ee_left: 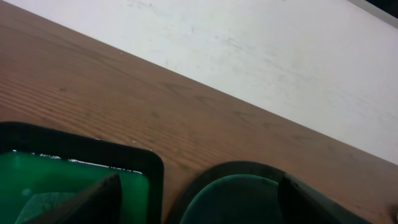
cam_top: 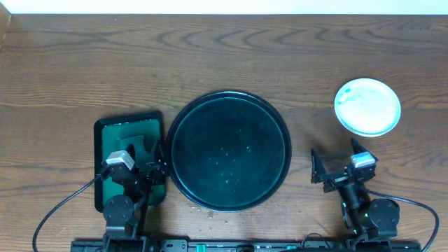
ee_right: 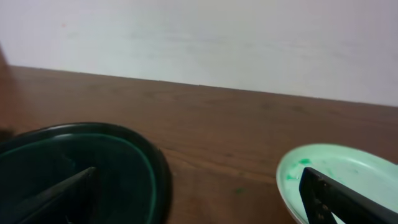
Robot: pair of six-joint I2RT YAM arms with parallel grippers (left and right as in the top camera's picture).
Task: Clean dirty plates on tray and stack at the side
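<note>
A large round dark green tray (cam_top: 229,150) lies at the table's middle, with small specks on it; it also shows in the left wrist view (ee_left: 249,193) and the right wrist view (ee_right: 81,168). A pale mint plate (cam_top: 367,106) with green smears sits on the table at the right, also in the right wrist view (ee_right: 348,177). My left gripper (cam_top: 150,168) is open and empty over the right part of the rectangular tray. My right gripper (cam_top: 343,168) is open and empty, below the plate (ee_right: 199,193).
A black rectangular tray (cam_top: 129,157) with green contents and a pale cloth-like thing lies at the left, under my left arm; it also shows in the left wrist view (ee_left: 81,158). A white wall runs behind the table's far edge.
</note>
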